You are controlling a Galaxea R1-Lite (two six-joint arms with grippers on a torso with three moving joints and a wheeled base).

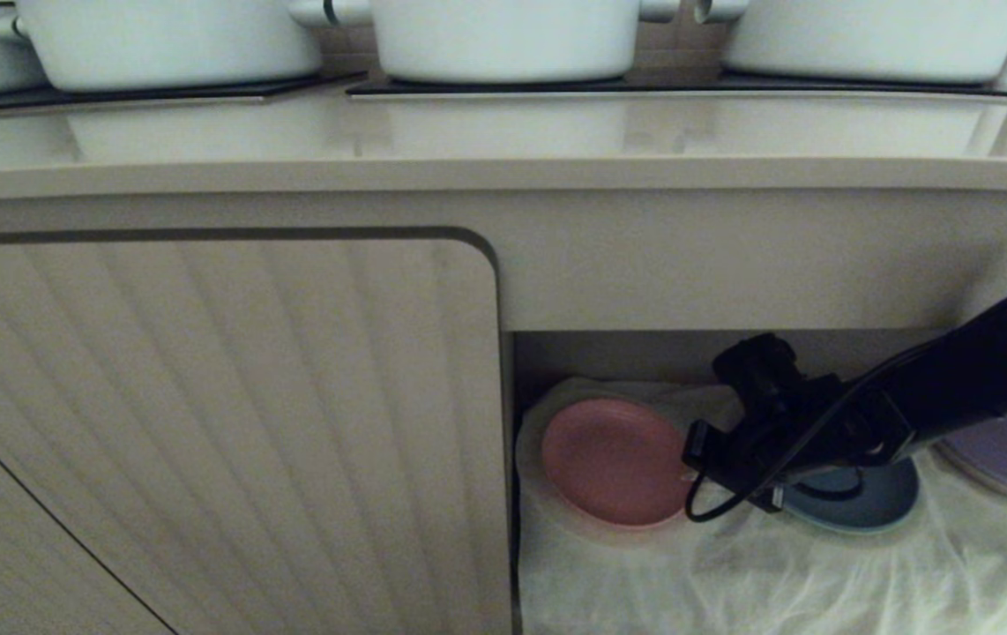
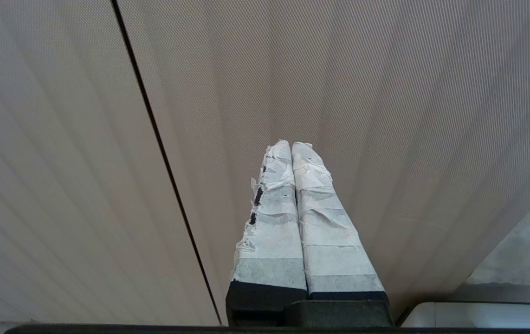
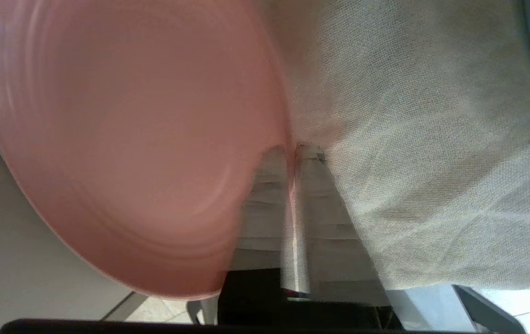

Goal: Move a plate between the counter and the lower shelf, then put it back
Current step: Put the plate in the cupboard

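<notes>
The pink plate [image 1: 614, 460] is seen lying on the white cloth [image 1: 821, 573] of the lower shelf [image 1: 645, 353], just beside the shelf's left wall, with a blue plate [image 1: 865, 503] and a purple plate [image 1: 1006, 454] further to the right. The right gripper [image 3: 293, 153] is placed at the plate's right rim; its fingers [image 3: 313, 204] are set nearly together with the rim between them, so a grip on the plate is judged to be in place or only just slackening. The left gripper [image 2: 291, 146] is held closed and empty before the cabinet door [image 1: 204, 423]. The bench [image 1: 503, 141] carries only white pots [image 1: 503, 35]. Whether the plate is being delivered to the shelf or fetched from it cannot be told; a return to its starting place is judged to be left.
</notes>
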